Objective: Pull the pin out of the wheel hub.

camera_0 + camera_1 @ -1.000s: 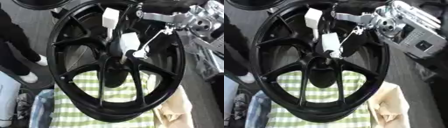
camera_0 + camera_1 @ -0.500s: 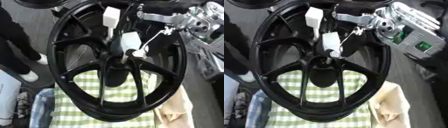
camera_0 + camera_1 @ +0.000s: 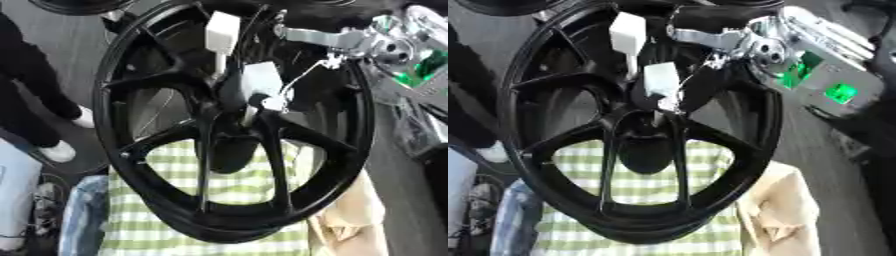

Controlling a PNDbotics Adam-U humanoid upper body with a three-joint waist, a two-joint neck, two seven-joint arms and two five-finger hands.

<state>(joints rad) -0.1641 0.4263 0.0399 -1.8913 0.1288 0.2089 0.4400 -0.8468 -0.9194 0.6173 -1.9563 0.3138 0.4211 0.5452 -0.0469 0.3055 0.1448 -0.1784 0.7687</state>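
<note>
A black spoked wheel hub (image 3: 157,70) stands tilted across the middle of both views. At its centre boss a thin pale pin (image 3: 249,114) sticks out, topped by a white block (image 3: 261,81). A second white block (image 3: 221,29) sits higher up on a thin stem. My right arm's silver wrist (image 3: 767,50), showing green lights, reaches in from the upper right. A silver bracket (image 3: 710,36) and a thin wire lead from it toward the lower block. My right hand (image 3: 715,16) is a dark shape beside the lower block. The left hand does not show.
A green-and-white checked cloth (image 3: 227,185) lies behind the lower spokes, with beige fabric (image 3: 350,225) at the lower right. A person's dark legs and white shoes (image 3: 61,150) stand at the left. Another black wheel (image 3: 79,5) shows at the top left.
The silver wrist has shifted slightly left and turned, so green lights now show on it. The wheel, pin and white blocks have hardly moved.
</note>
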